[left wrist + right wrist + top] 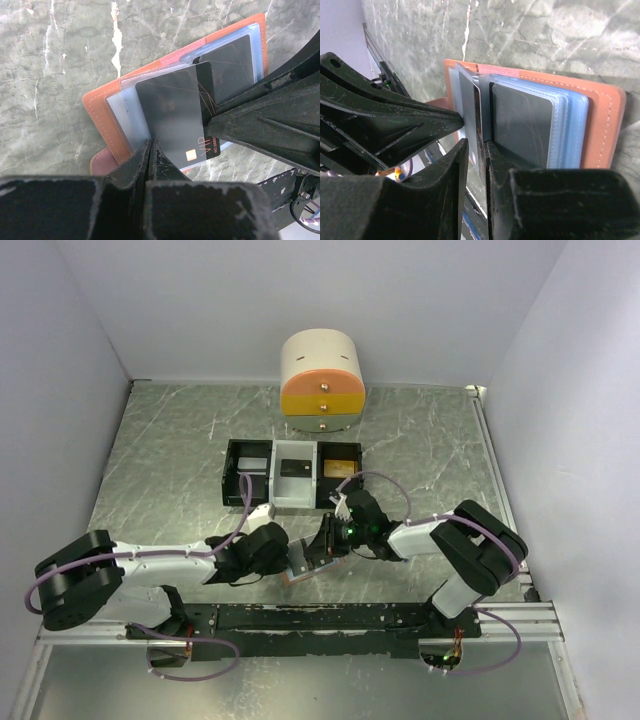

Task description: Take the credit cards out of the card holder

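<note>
While my left gripper [150, 150] sits pinched shut, seemingly on a plastic leaf of the holder [100, 107], the holder lies open on the table [160, 470] between the arms. My right gripper [477, 145] is opening around the grey card [172, 112], part-way out, free end pointing right. Both wrists are low, nose to nose.

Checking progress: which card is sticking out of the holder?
The dark VIP-marked card, jutting from the card holder; the other dark card lies fully sleeved.
</note>
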### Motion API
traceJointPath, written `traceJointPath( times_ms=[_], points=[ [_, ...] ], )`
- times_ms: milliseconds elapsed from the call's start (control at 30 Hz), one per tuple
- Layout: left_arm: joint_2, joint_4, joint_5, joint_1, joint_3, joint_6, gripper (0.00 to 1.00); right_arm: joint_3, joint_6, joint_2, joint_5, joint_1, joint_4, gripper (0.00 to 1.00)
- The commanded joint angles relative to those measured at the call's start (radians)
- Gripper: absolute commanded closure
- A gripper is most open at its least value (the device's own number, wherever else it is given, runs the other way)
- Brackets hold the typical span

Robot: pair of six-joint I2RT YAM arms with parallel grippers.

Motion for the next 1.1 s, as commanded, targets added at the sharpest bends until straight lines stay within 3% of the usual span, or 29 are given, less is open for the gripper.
traceJointPath(
  times_ms=[0,133,333,533,667,733,967,1067],
  points=[
    [0.047,-0.053,-0.010,-0.004,-0.019,0.018,0.93,0.039,-0.035,0.022,-0.015,-0.002,-0.013,0.80],
    [0.066,-0.050,-0.004,-0.004,-0.003,0.028,0.93,0.050,-0.035,0.045,-0.037,-0.001,0.006,0.81],
    [0.072,-0.055,-0.005,-0.004,0.000,0.025,0.93,0.062,-0.048,0.034,-0.016,0.000,-0.036,0.92],
    [0.058,-0.068,-0.012,-0.004,-0.011,0.011,0.93,0.041,-0.057,-0.021,0.051,-0.010,-0.095,0.92],
    [0.056,-0.073,-0.012,-0.004,-0.018,0.008,0.93,0.014,-0.026,-0.013,-0.010,-0.033,-0.037,0.90],
    [0.056,-0.077,-0.013,-0.005,-0.018,0.005,0.93,0.004,-0.006,-0.007,-0.033,-0.036,-0.001,0.94],
    [0.043,-0.092,-0.017,-0.005,-0.013,0.000,0.93,0.022,-0.058,-0.072,0.067,-0.039,-0.131,1.00],
    [0.005,-0.108,-0.008,-0.004,0.019,0.047,0.86,0.014,-0.054,-0.084,0.080,-0.042,-0.134,1.00]
  ],
)
